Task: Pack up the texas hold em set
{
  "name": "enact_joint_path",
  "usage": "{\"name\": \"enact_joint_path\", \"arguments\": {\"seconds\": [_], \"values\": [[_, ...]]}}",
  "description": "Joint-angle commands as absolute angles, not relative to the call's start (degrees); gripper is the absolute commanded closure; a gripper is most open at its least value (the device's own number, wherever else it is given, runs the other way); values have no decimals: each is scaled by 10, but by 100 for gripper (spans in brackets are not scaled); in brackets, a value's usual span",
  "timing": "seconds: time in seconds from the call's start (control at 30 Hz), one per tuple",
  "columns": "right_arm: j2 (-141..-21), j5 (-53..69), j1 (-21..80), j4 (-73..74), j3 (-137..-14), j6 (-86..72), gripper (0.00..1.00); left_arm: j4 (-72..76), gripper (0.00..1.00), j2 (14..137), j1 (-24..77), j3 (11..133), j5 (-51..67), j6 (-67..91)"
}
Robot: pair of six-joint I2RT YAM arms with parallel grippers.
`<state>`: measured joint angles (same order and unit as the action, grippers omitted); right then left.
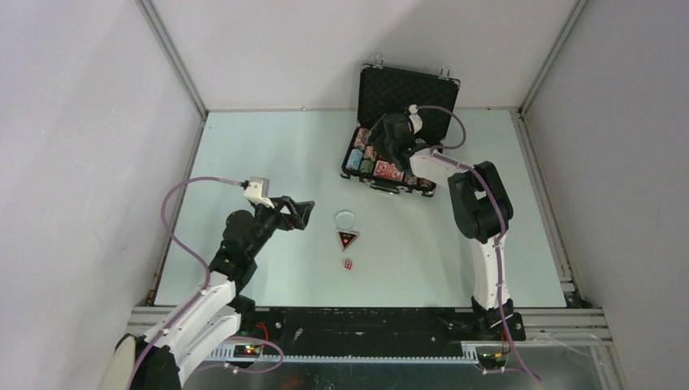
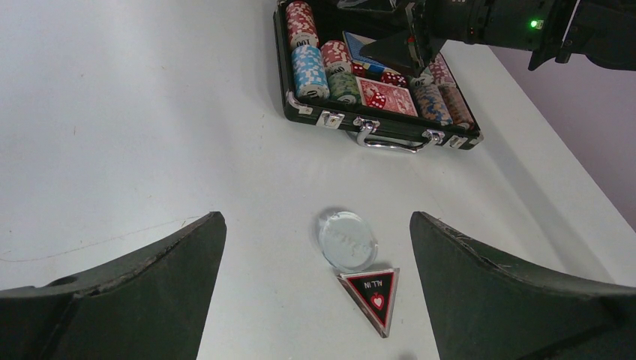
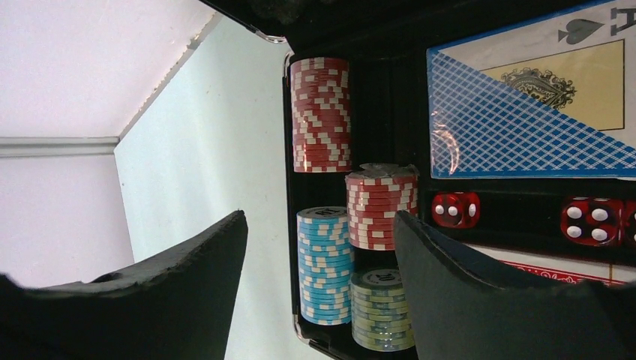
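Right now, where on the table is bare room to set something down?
Bare: the far-left table, left of the case; also near-right, between the red die and the right arm's base. Crowded: the case itself, and the middle around the clear disc and triangular token.

Soft, even light from above keeps the tabletop (image 1: 268, 162) bright, nearly washed out in the left wrist view. Shadows are faint. Jaws loom dark and soft-edged at 6 o'clock in both wrist views; chips (image 3: 322, 112) stay sharp.
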<state>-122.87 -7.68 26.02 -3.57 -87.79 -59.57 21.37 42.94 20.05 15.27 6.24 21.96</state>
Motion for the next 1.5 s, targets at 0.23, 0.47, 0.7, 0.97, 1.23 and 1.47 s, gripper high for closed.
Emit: {"name": "enact_joint_path", "arguments": {"seconds": [0.23,0.47,0.7,0.97,1.23,1.47], "values": [[-1102,-69,289,-8,-823,-477,28,217,0,422,199,158,61,208],[-1001,-97,369,154,-745,-384,26,216,0,414,199,155,48,207],[-983,-153,431,348,-737,-454,37,221,0,415,199,150,41,213],[-1013,-142,522,411,-725,-537,44,233,0,429,199,150,52,222],[-1038,-114,593,419,-724,-608,49,238,0,435,199,149,54,226],[-1029,-96,609,410,-701,-655,53,216,0,431,199,153,-22,244]]}}
